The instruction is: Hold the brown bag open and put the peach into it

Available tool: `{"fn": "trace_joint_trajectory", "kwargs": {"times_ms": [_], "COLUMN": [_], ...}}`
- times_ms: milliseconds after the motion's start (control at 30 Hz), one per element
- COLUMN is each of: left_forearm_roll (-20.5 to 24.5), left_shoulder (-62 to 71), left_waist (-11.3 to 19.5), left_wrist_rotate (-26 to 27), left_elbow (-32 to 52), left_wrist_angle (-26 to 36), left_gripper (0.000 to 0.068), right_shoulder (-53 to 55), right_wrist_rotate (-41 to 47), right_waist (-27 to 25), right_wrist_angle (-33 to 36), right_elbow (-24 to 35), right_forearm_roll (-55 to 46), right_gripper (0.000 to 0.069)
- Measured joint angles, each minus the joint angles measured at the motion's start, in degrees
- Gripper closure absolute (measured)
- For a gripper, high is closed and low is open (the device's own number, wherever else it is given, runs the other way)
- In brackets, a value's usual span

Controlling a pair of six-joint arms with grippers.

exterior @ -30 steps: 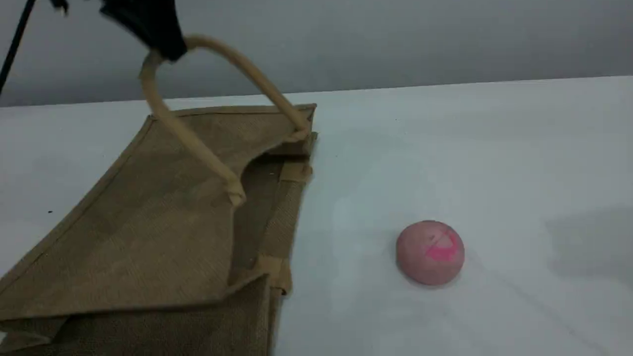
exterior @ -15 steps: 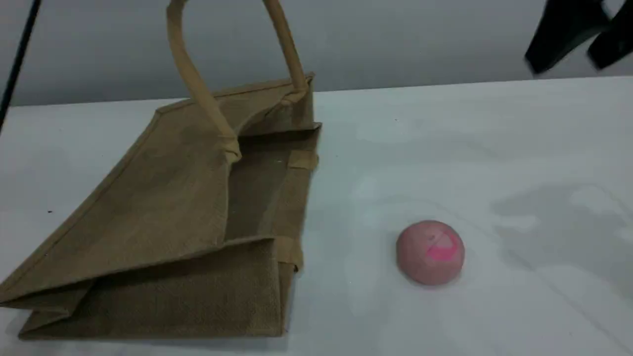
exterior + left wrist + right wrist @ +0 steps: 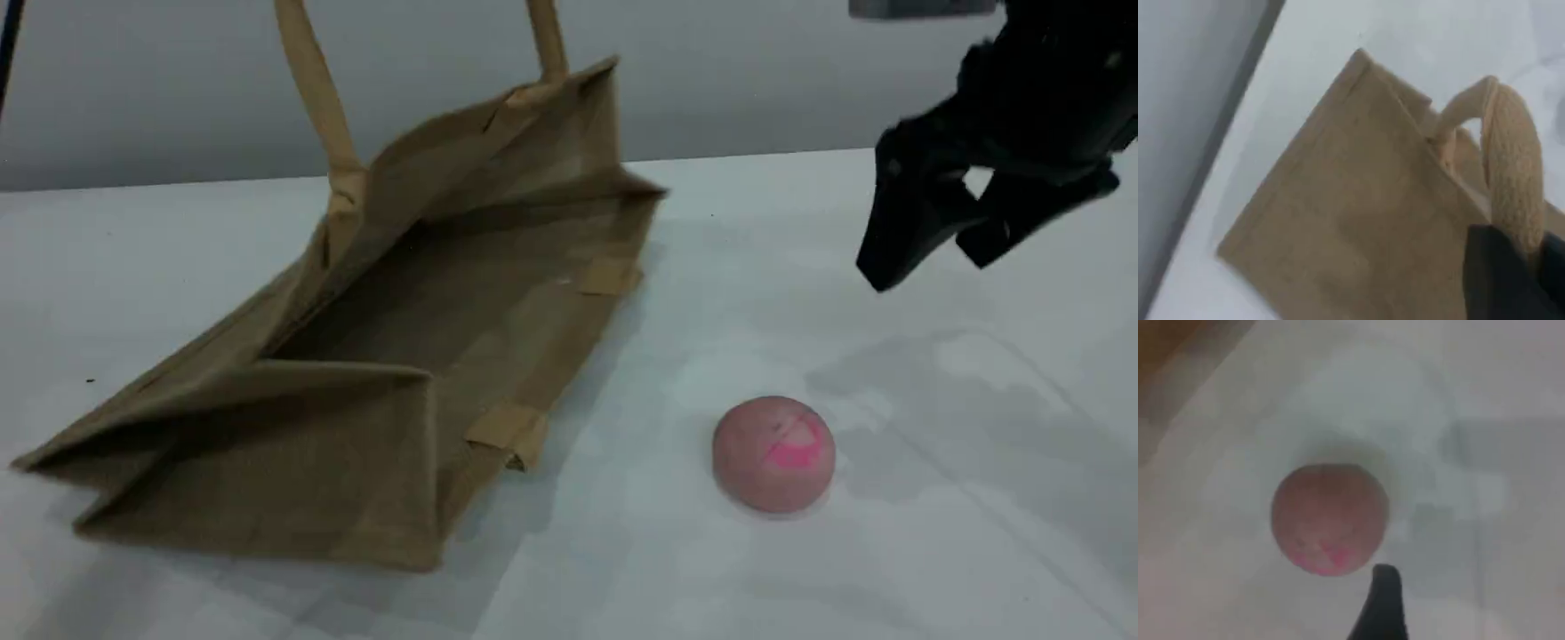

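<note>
The brown bag (image 3: 356, 427) lies on its side at the left of the scene view, its mouth gaping toward the right. Its upper beige handle (image 3: 311, 89) rises taut past the top edge. In the left wrist view my left gripper (image 3: 1528, 267) is shut on that handle (image 3: 1515, 167), high above the bag (image 3: 1351, 220). The pink peach (image 3: 773, 453) rests on the table right of the bag's mouth. My right gripper (image 3: 929, 258) hangs open above and to the right of it, holding nothing. The right wrist view looks down on the peach (image 3: 1330, 519), just ahead of one fingertip (image 3: 1381, 607).
The white table (image 3: 889, 569) ends at a far edge against a grey wall. A thin black cable (image 3: 11, 36) runs down at the top left corner. Two beige tabs (image 3: 507, 431) show on the bag's lower lip.
The bag's upper side has been pulled higher by its handle, and the mouth gapes wider. My right gripper has come down from the top right corner toward the peach. The peach has not moved.
</note>
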Motion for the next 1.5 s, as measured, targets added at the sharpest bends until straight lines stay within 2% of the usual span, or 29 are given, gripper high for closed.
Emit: {"fn": "trace_joint_trajectory", "kwargs": {"times_ms": [133, 633, 767, 1133, 1233, 1500], "left_forearm_roll": [-0.8, -2.82, -2.9, -3.15, -3.2, -2.81], "left_shoulder": [-0.77, -0.71, -0.71, -0.71, -0.71, -0.71], "left_waist": [-0.42, -0.42, -0.42, -0.42, -0.42, -0.82], "left_wrist_rotate": [3.32, 4.95, 4.95, 4.95, 4.95, 4.95], "left_elbow": [0.0, 0.04, 0.04, 0.04, 0.04, 0.04], "left_wrist_angle": [-0.11, -0.22, -0.22, -0.22, -0.22, -0.22], "left_gripper": [0.0589, 0.0589, 0.0589, 0.0589, 0.0589, 0.0589], "right_shoulder": [1.96, 9.65, 11.74, 16.09, 16.54, 16.47], "right_wrist_rotate": [0.0, 0.05, 0.05, 0.05, 0.05, -0.07], "right_waist": [1.11, 10.18, 10.43, 10.43, 10.43, 10.37], "right_wrist_angle": [-1.59, -9.87, -12.0, -11.24, -9.13, -8.34], "right_elbow": [0.0, 0.0, 0.0, 0.0, 0.0, 0.0], "right_forearm_roll": [0.06, 0.57, 0.95, 3.45, 3.86, 3.12], "right_gripper": [0.0127, 0.0127, 0.0127, 0.0141, 0.0218, 0.0612]}}
